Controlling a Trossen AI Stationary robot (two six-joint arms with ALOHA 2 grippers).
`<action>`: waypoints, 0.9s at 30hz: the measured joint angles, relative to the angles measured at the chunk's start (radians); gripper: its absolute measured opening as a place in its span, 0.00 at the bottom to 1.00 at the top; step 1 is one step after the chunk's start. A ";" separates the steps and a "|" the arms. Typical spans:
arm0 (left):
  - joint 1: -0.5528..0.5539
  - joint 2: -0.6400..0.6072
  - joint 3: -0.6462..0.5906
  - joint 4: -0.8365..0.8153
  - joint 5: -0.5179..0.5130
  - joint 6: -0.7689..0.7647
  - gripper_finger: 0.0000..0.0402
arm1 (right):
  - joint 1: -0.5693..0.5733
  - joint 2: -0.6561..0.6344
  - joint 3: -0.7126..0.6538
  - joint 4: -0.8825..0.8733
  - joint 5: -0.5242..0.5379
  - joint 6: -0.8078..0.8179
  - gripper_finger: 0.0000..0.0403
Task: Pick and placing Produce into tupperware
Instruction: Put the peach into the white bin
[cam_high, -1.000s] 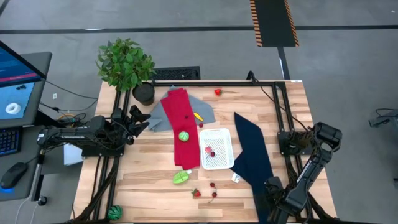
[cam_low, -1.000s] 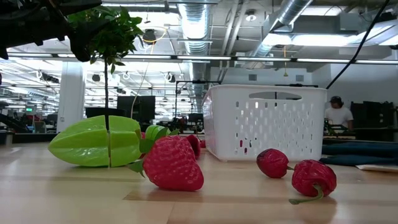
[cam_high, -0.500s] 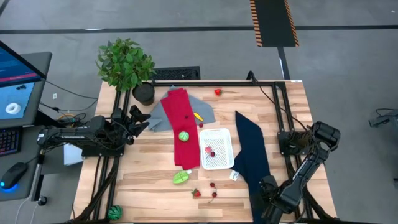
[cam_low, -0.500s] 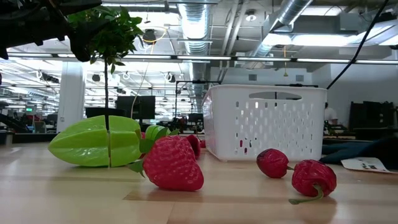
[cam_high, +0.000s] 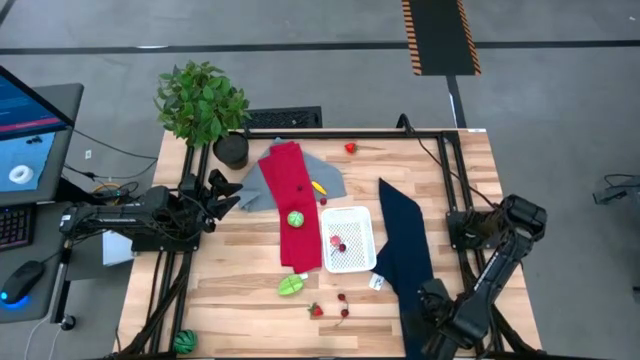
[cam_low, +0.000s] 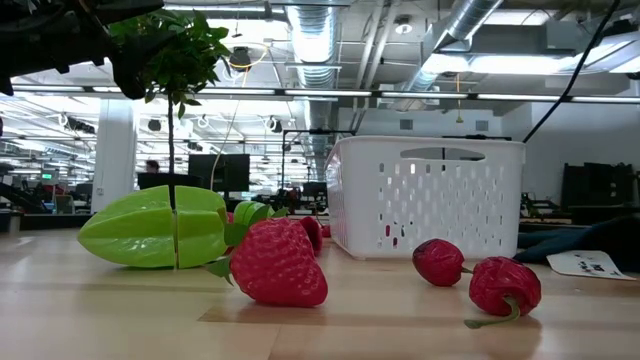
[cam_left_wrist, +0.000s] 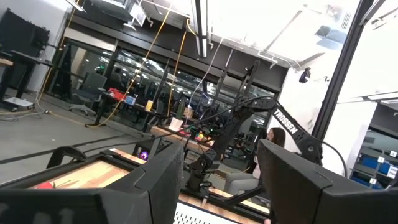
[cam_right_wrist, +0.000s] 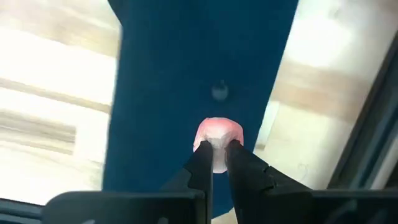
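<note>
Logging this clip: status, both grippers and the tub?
Right gripper shut on a pink piece over the navy cloth. Left gripper open, waiting. White tub unobstructed.

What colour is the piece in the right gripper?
Pink, seen best in the right wrist view, pinched in the right gripper over the navy cloth.

Both arms are showing as dark, nearly black machines built of jointed tubular links with rounded joint housings. The left arm (cam_high: 130, 220) is running as a long black link ending in a bulky, angular wrist block, with thin cables trailing near its base. The right arm (cam_high: 490, 275) is showing a rounded black shoulder housing and a slim link. In the right wrist view, its two fingers (cam_right_wrist: 202, 163) are appearing matte black and tapered. In the left wrist view, the fingers (cam_left_wrist: 163, 180) are looking broad and flat-faced.
</note>
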 joint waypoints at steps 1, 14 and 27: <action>0.000 0.000 0.000 0.000 0.000 0.000 0.49 | -0.008 0.000 0.010 -0.027 0.014 -0.015 0.15; 0.000 0.000 0.000 0.001 -0.001 0.000 0.49 | -0.296 0.000 0.029 -0.088 0.236 -0.494 0.15; 0.000 0.000 0.000 0.000 -0.001 0.000 0.49 | -0.524 0.000 0.063 -0.164 0.333 -0.775 0.15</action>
